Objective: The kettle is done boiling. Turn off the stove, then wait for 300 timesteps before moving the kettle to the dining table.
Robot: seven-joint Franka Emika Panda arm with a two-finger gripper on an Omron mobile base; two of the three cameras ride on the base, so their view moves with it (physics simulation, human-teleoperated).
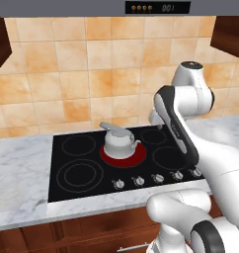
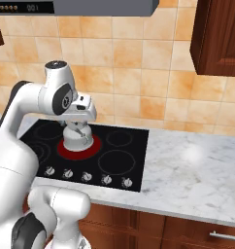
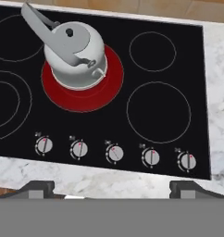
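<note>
The kettle is kept on the glowing red burner — the stove is not yet off — and the fingers are held spread above the front-edge knobs.

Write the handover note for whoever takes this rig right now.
Tool: open, empty, hanging above the stove's front edge.
Kettle: sits on the middle burner, which glows red, so the stove is on.
Knobs: middle knob is turned off-line from the other four.
Done: nothing yet.
Left: turn off the burner, wait 300 timesteps, carry the kettle to the dining table.
</note>
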